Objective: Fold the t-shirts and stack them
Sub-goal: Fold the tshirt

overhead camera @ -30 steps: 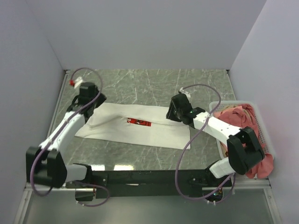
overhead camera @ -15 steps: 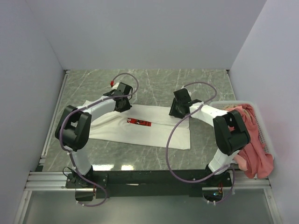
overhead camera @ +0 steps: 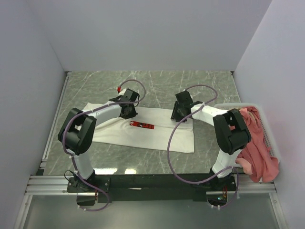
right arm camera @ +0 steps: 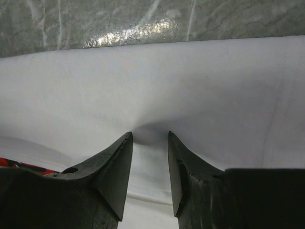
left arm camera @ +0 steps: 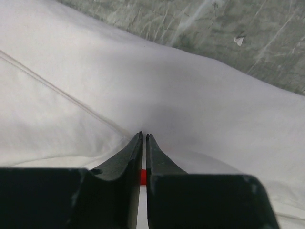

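Broadly, the table (overhead camera: 157, 81) carries the white t-shirt (overhead camera: 152, 136) spread flat, its long axis running left to right. The pink t-shirts (overhead camera: 255, 138) lie bunched together in the basket (overhead camera: 224, 105). Both hands sit along the white shirt's far edge: the left hand (overhead camera: 127, 110) is pinched shut on cloth, and the right hand (overhead camera: 178, 113) is open with its tips pressing fabric. The fold probably comes toward the near edge.

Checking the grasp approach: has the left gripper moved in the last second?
Yes. The left gripper has swung right, away from the table's left edge, and now sits on the white t-shirt near its red print.
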Robot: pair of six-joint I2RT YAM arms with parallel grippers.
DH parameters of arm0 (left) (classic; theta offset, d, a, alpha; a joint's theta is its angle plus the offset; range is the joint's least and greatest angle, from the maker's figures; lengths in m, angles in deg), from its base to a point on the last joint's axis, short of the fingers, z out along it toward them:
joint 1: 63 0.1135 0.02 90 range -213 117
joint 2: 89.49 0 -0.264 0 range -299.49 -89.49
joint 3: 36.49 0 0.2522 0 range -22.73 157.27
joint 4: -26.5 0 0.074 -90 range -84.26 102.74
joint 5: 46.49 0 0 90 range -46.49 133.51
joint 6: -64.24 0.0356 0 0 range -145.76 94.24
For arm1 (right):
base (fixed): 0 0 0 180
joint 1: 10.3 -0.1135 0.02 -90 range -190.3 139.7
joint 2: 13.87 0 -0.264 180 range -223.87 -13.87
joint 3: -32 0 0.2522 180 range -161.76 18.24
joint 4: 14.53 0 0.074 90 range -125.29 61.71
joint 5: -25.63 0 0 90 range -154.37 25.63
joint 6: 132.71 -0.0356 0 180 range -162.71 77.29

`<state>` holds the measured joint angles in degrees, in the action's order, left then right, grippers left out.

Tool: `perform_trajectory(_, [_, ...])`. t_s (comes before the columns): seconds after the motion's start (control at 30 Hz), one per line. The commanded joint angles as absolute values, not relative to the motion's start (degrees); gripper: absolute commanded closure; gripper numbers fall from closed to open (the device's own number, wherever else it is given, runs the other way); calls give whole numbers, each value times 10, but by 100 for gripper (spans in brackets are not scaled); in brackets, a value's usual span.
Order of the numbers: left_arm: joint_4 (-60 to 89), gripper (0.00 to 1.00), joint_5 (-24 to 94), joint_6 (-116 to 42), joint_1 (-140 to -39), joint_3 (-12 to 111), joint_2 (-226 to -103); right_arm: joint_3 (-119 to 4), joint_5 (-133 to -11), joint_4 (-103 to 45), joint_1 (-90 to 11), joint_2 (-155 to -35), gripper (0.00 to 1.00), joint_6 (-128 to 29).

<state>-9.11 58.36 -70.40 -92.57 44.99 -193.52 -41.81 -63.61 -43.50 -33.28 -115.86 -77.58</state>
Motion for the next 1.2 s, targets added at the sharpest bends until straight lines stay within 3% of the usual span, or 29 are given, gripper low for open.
perform_trajectory(0.0, [-80,87,590,-695,-928,456,-1929,-442,-642,-424,-330,-1170,57,-772])
perform_trajectory(0.37, [-172,86,643,-674,-928,576,-2000,-443,-642,-426,-326,-1185,57,-767])
perform_trajectory(0.7, [-128,92,599,-685,-928,485,-1959,-466,-641,-438,-325,-1203,57,-765])
perform_trajectory(1.17, [-90,93,565,-679,-930,420,-1884,-469,-642,-438,-321,-1220,57,-767])
